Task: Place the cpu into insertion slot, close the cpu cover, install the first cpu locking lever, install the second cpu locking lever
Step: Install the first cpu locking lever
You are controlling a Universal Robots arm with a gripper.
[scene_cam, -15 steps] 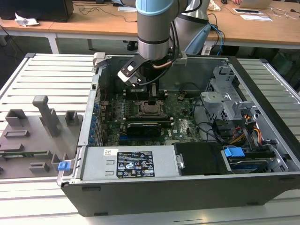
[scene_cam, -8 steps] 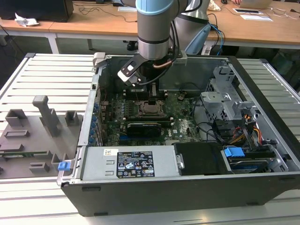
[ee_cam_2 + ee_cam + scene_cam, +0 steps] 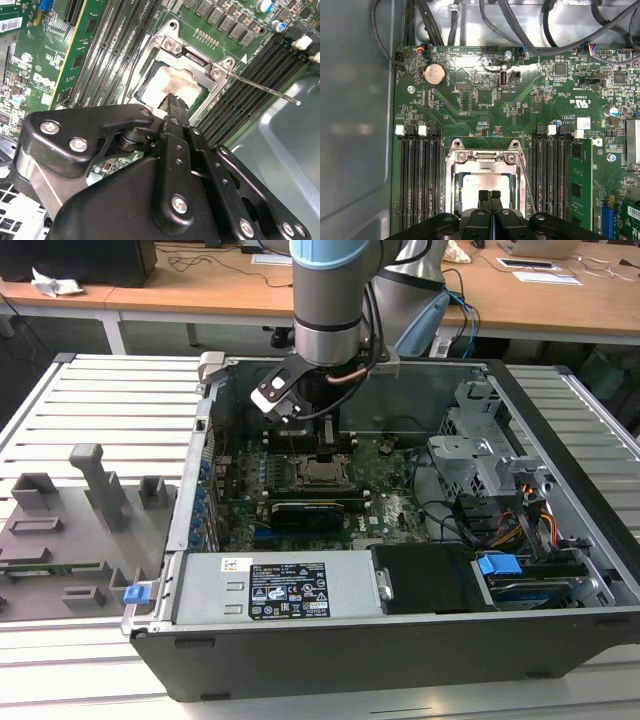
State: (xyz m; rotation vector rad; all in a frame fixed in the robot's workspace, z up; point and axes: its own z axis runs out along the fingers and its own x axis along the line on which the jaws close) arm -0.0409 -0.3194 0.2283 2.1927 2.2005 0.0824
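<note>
The cpu lies in the insertion slot on the green board, its pale metal face showing through the opening of the cpu cover. The silvery cover lies flat around the chip. My gripper hangs right over the chip with its two black fingers pressed together and nothing between them; its tip is at or just above the metal face. One thin locking lever sticks out unlatched over the memory slots, and in the first wrist view the lever runs beside the socket.
Long black memory slots flank the socket on both sides. A green card stands nearby, and cables run along the board's edge. The case wall, the drive cage and the power supply hem in the board.
</note>
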